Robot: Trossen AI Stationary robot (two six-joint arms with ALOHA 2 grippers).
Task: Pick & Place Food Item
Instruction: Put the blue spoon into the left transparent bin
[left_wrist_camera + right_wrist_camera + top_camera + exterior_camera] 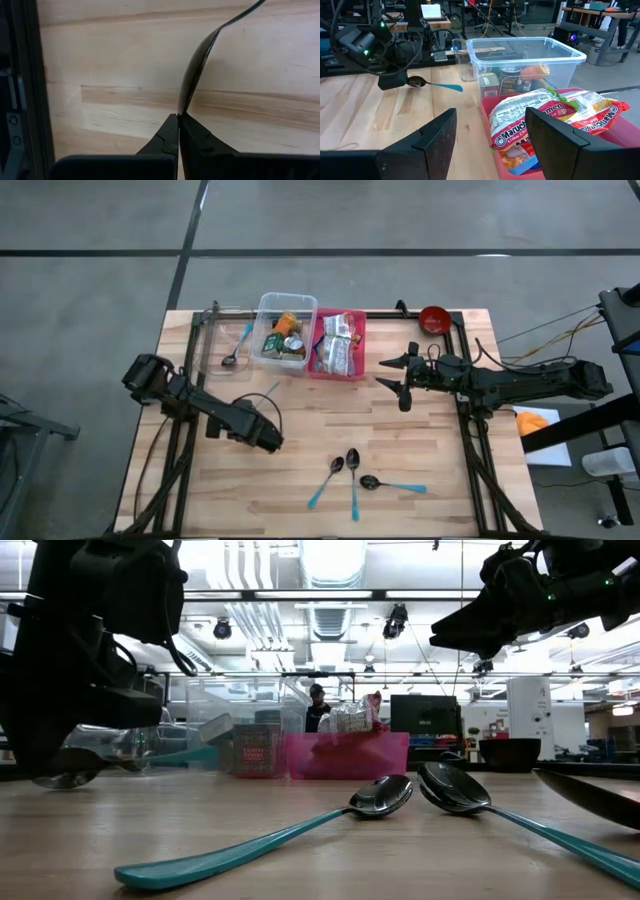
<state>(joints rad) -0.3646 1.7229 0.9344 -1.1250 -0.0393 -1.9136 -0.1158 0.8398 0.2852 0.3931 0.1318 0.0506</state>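
A wooden table (420,430) carries two bins at its far edge; the ramen (555,112) lies in the pink bin (338,345). The left gripper (178,120), jaws pinched on a spoon (195,70), should carry it level. The right gripper (400,377) waits open beside the pink bin

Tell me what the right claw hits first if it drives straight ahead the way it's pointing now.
Most likely the ramen packets standing in the pink bin: the open right claw points nearly level at them, with the clear bin farther back. How much gap remains is hard to judge.
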